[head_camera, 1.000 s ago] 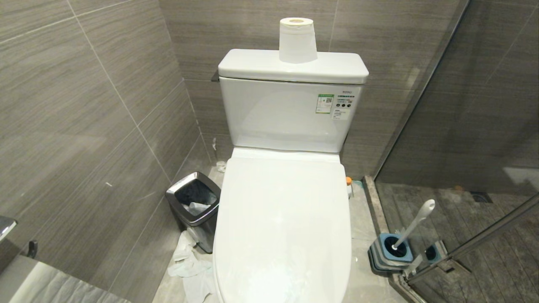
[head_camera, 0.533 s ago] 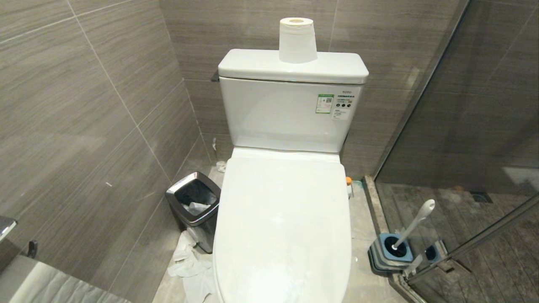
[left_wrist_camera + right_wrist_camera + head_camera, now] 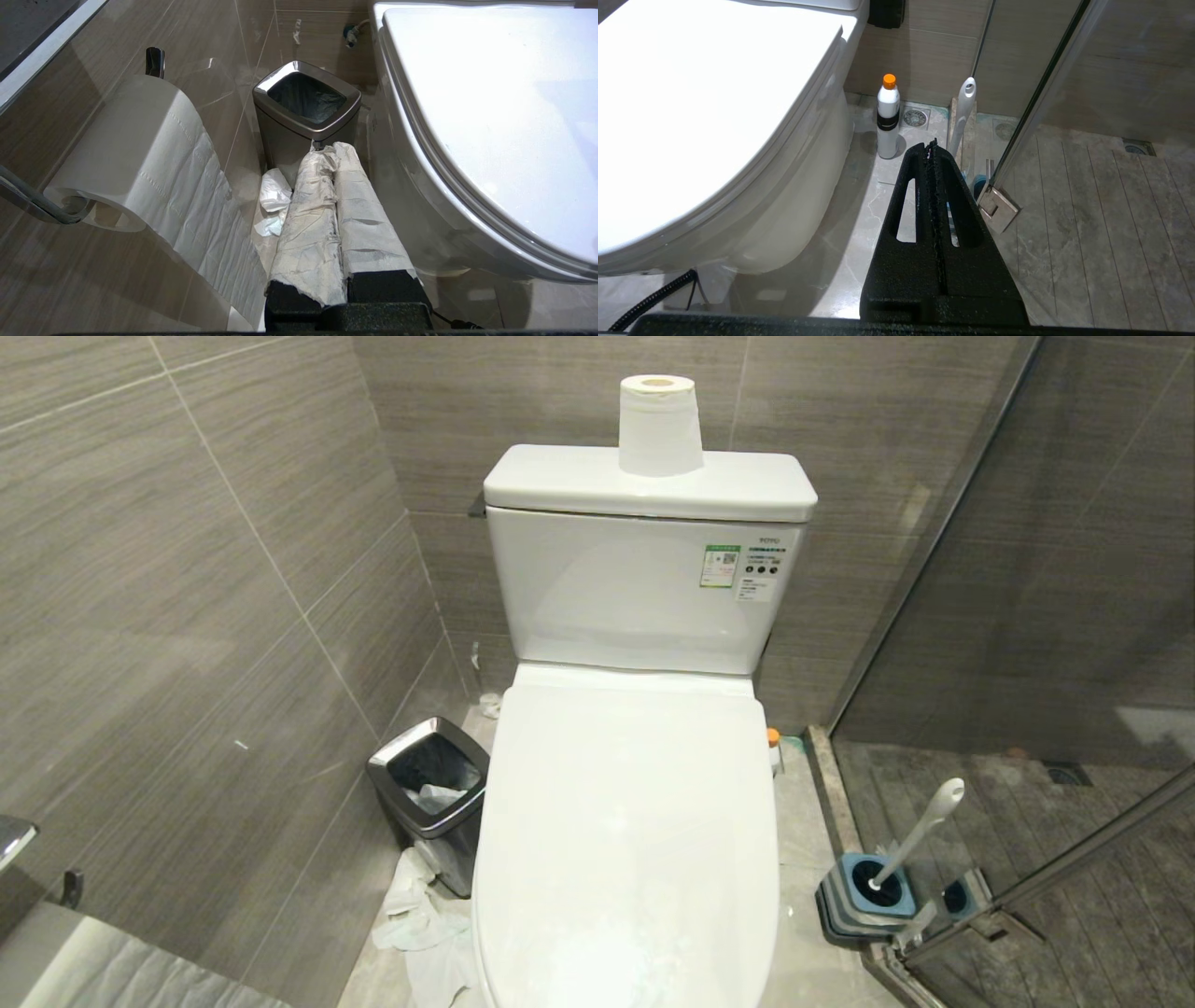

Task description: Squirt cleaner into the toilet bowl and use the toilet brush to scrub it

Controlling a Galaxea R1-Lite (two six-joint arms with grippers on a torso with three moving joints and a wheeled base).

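No visible change: toilet bowl [image 3: 625, 840], toilet brush [image 3: 920, 831] unmoved.

head: above, facing toilet bowl [image 3: 625, 840] | wrists: low, flanking, sharing it

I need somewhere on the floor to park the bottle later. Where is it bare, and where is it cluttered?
Bare floor lies on the robot's right, between the toilet, the bottle and the glass door. The left is crowded: the bin stands against the toilet with crumpled paper strewn in front.
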